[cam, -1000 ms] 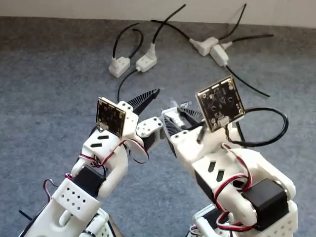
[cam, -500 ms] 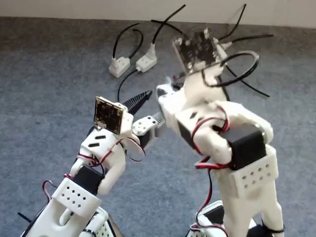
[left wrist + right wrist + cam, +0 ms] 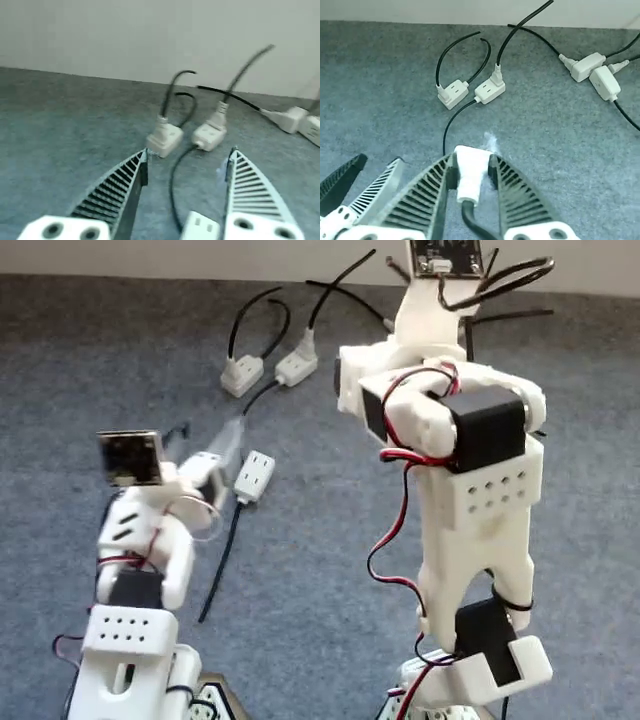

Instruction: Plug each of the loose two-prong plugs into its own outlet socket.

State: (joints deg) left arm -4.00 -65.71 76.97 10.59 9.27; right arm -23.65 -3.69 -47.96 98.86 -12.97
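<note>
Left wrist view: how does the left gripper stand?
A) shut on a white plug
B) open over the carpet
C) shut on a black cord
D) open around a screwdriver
B: the left gripper has its fingers spread wide apart, with bare carpet showing between them.

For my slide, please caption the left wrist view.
Left claw open over grey carpet, white socket block close by, two corded white connectors ahead.
</note>
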